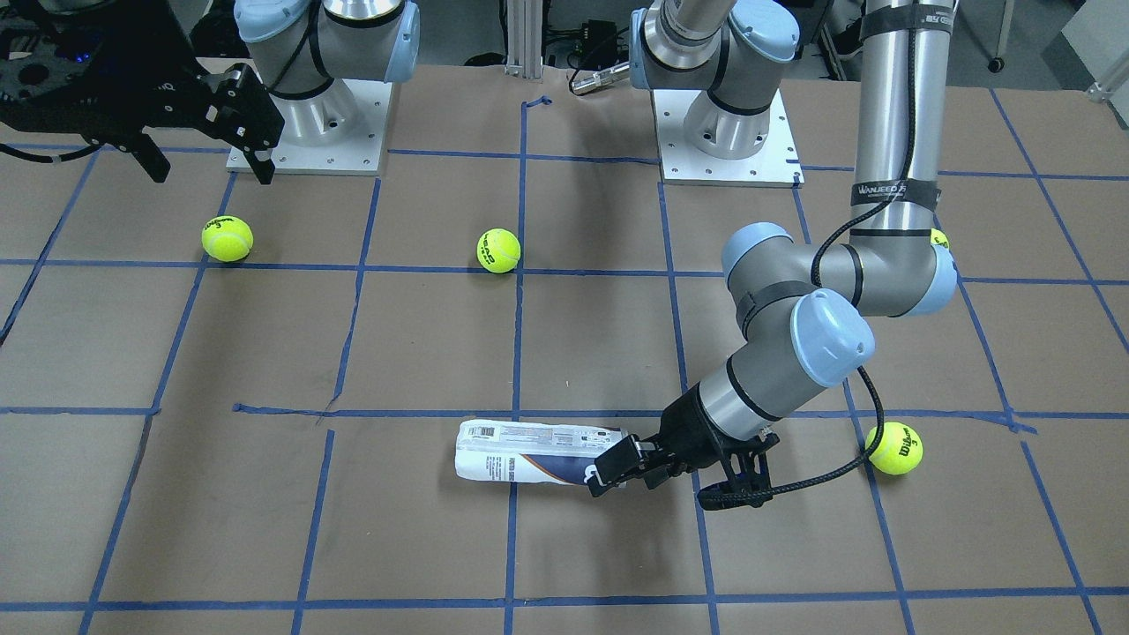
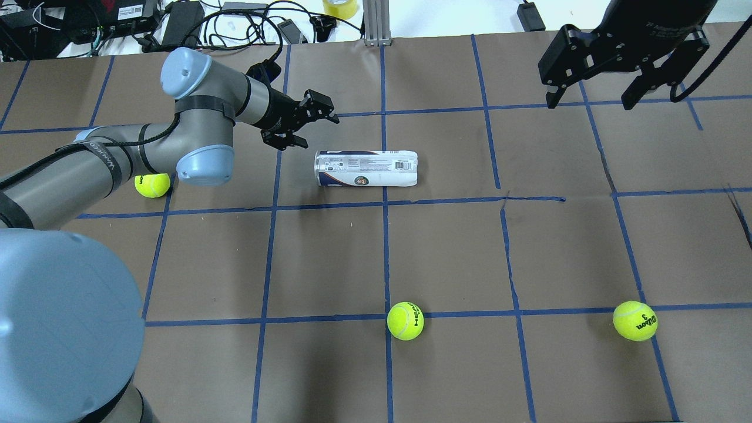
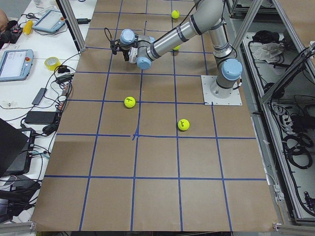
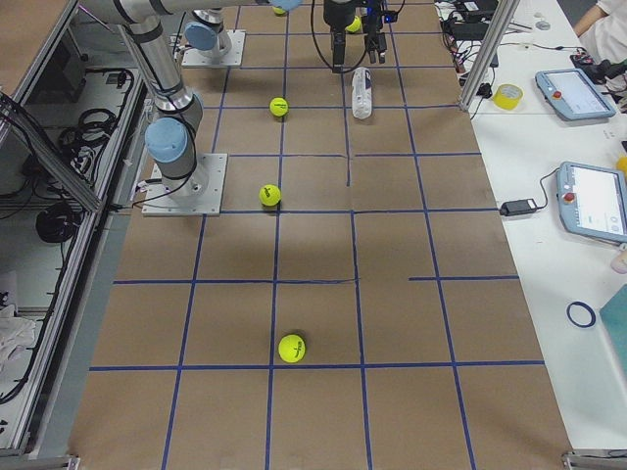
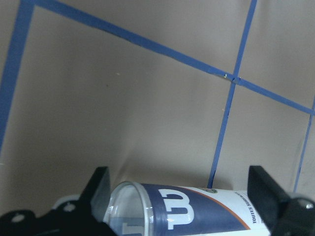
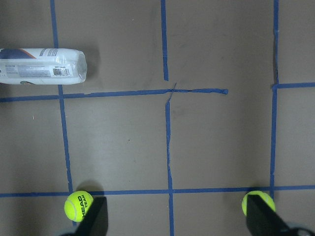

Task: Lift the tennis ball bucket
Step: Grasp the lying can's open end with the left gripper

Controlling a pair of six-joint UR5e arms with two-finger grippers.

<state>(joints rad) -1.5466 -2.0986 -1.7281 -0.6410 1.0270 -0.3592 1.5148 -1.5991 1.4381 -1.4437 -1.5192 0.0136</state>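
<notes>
The tennis ball bucket (image 1: pixel 529 453) is a clear tube with a white and navy label. It lies on its side on the brown table, and also shows in the overhead view (image 2: pixel 367 168) and the right wrist view (image 6: pixel 42 65). My left gripper (image 1: pixel 610 469) is open at the tube's open end. In the left wrist view the tube's rim (image 5: pixel 129 199) lies between the two fingers (image 5: pixel 101 189). I cannot tell whether they touch it. My right gripper (image 2: pixel 592 101) is open and empty, held high over the table, far from the tube.
Yellow-green tennis balls lie loose on the table: one (image 2: pixel 405 321) in the near middle, one (image 2: pixel 635 321) at the near right, one (image 2: pixel 152 184) under my left arm, and a fourth (image 1: pixel 939 238) half hidden behind that arm's elbow. Blue tape lines grid the table.
</notes>
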